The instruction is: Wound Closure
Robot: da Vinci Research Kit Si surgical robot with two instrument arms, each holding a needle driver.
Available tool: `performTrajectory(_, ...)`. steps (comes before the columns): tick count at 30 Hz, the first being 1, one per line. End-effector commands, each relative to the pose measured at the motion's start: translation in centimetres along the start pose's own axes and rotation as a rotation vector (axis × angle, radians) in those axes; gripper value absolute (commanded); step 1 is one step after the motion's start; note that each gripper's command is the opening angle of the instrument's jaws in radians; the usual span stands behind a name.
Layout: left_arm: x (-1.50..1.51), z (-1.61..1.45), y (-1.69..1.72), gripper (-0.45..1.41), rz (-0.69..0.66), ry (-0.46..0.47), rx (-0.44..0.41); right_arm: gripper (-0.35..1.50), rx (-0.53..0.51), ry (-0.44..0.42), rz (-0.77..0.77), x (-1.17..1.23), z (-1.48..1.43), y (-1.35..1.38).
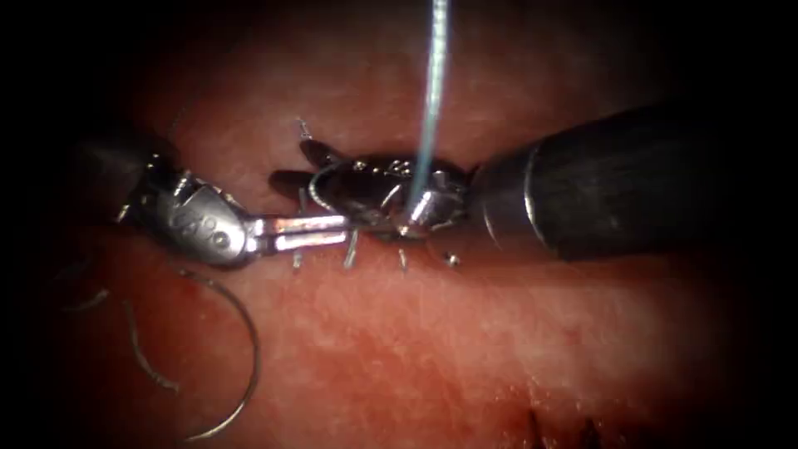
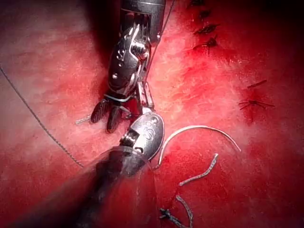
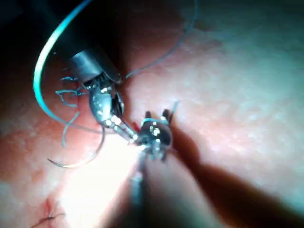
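Observation:
The curved needle (image 1: 241,357) lies free on the tissue (image 1: 465,349) at the lower left, out of both tools and not in the tissue; it also lies flat beside the left tool's wrist (image 2: 199,130). My left tool (image 1: 342,229) reaches in from the left, jaws shut on the thread, with its tip tucked under the right tool. The pale blue thread (image 1: 432,91) rises straight up from there. A loop of thread (image 1: 318,187) sits around my right tool (image 1: 298,165), whose dark jaws stand open with nothing between them, close to a short thread tail (image 2: 83,119).
Several knotted stitches with short cut ends (image 1: 351,249) line the cut under the tools. More stitches (image 2: 204,33) run further along, and loose cut pieces of thread (image 2: 199,173) lie near the needle. A long strand of thread (image 2: 38,118) trails over the tissue.

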Motion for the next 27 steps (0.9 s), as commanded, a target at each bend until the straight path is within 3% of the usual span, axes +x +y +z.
performTrajectory(1,-0.06,0.01,0.11,-0.45,-0.007,-0.001,-0.002,0.24,-0.011,-0.004,-0.009,-0.07,0.03,-0.06)
performTrajectory(7,-0.09,0.0,0.14,-0.45,-0.009,-0.007,-0.003,0.49,-0.014,0.072,-0.039,0.0,-0.03,-0.07)
performTrajectory(17,-0.09,0.0,0.14,-0.45,-0.009,-0.007,-0.003,0.41,0.003,0.227,-0.053,0.26,-0.35,-0.14)
performTrajectory(23,-0.08,0.01,0.14,-0.45,-0.009,-0.009,0.001,0.39,-0.029,0.213,-0.06,0.21,-0.34,-0.13)
performTrajectory(27,-0.08,0.01,0.14,-0.45,-0.01,-0.008,-0.001,0.71,-0.062,0.179,-0.06,0.13,-0.27,-0.03)
